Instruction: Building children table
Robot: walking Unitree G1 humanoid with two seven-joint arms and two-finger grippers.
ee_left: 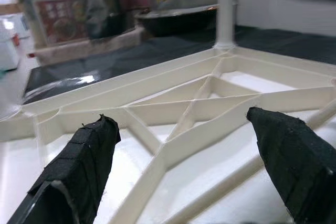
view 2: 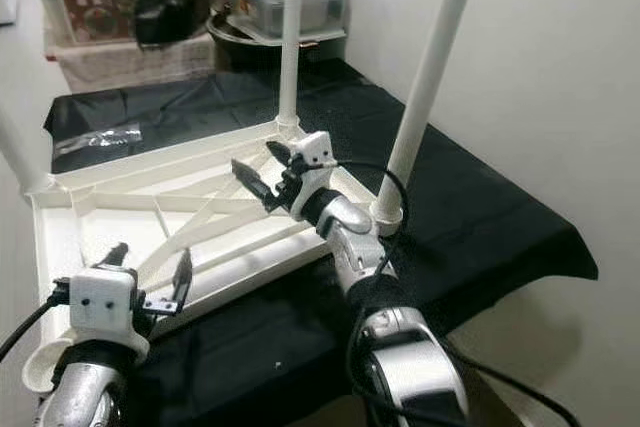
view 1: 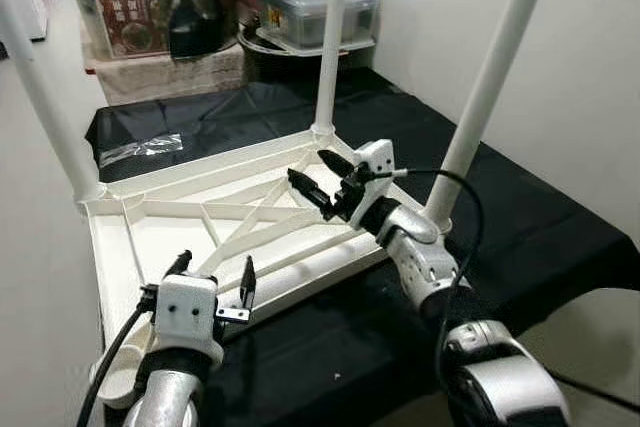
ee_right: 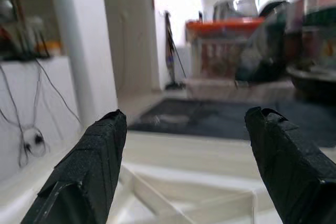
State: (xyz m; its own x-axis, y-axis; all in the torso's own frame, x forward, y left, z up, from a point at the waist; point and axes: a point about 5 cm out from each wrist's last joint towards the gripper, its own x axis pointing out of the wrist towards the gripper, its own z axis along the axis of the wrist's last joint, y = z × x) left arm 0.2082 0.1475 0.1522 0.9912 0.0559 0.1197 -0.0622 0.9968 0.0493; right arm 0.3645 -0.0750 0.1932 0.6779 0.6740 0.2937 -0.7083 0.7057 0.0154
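Your children's table is a smooth cream plastic top lying upside down on a black cloth, its underside ribbed with crossing braces; three round white legs stand upright from its corners. Your left gripper hovers with fingers spread over the table's near edge. Your right gripper is spread above the table's centre ribs. Beyond the table's far edge sit lidded plastic storage boxes.
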